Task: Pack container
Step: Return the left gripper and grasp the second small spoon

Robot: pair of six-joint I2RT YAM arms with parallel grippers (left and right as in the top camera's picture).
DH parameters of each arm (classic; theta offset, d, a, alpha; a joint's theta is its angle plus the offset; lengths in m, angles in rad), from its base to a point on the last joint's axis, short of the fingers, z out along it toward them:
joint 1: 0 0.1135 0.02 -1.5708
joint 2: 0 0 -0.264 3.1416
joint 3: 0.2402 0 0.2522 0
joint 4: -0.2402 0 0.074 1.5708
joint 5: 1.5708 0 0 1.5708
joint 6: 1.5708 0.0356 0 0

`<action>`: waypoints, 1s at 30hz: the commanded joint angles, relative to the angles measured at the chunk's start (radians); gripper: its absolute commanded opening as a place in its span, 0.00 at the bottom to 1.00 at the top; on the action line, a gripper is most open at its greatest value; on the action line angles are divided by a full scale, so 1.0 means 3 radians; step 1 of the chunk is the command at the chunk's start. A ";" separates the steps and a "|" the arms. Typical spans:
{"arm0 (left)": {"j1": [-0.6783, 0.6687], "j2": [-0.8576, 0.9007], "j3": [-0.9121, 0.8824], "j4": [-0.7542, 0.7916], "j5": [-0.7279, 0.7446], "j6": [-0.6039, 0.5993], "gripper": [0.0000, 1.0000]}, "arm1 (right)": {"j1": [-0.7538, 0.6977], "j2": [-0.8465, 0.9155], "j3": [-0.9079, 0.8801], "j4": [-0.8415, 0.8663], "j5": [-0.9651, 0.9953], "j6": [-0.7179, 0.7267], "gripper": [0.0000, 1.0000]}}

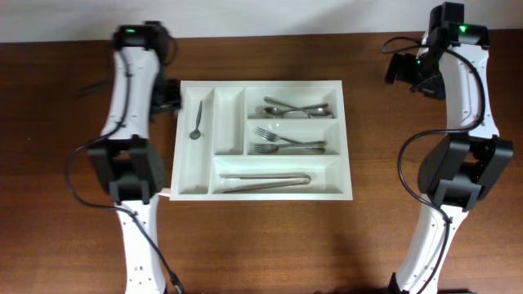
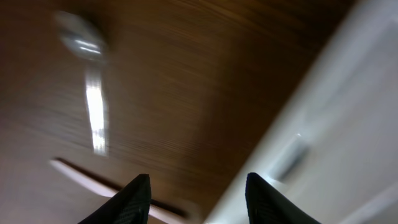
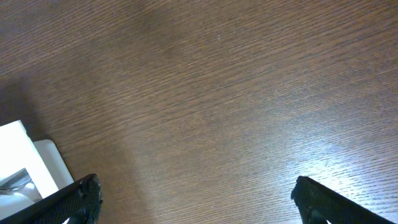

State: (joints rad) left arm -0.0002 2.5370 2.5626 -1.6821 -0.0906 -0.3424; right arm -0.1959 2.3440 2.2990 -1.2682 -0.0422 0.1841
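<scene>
The left end effector (image 2: 199, 186) was held spread, empty, beside the tray (image 1: 261, 83); the right end effector (image 3: 196, 194) likewise over the counter (image 3: 217, 93).

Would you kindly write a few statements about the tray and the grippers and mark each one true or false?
1. In the overhead view, tongs lie in the long bottom compartment of the tray. True.
2. The forks lie in the top right compartment. False: spoons lie there, and the forks are in the compartment below.
3. A small spoon lies alone in the leftmost narrow compartment. True.
4. The right gripper holds a spoon. False: it is open and empty over bare table.
5. All five compartments hold cutlery. False: the second narrow one is empty.
</scene>
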 commanded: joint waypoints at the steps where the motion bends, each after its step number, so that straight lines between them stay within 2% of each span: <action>1: 0.0328 -0.0047 0.0056 -0.0006 -0.0351 0.0192 0.50 | -0.0006 -0.0125 0.0053 0.0001 0.0005 0.0042 0.99; 6: 0.0491 -0.0042 0.0031 0.0262 -0.0487 0.0590 0.47 | -0.0006 -0.0125 0.0053 0.0001 0.0005 0.0041 0.99; 13: 0.0420 -0.0017 -0.0008 0.0749 -0.0495 0.0910 0.47 | -0.0006 -0.0125 0.0053 0.0001 0.0005 0.0041 0.99; 16: 0.0374 0.0067 -0.0051 0.0871 -0.0665 0.0923 0.49 | -0.0006 -0.0125 0.0053 0.0001 0.0005 0.0042 0.99; 23: 0.0350 0.0437 -0.0056 0.0760 -0.0802 0.0922 0.50 | -0.0006 -0.0125 0.0053 0.0001 0.0005 0.0041 0.99; 30: 0.0350 0.0547 -0.0057 0.0586 -0.0947 0.0867 0.50 | -0.0006 -0.0125 0.0053 0.0003 0.0005 0.0041 0.99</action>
State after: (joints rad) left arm 0.0994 2.7037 2.5469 -1.4967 -0.3252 -0.0822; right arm -0.1959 2.3440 2.2990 -1.2682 -0.0422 0.1848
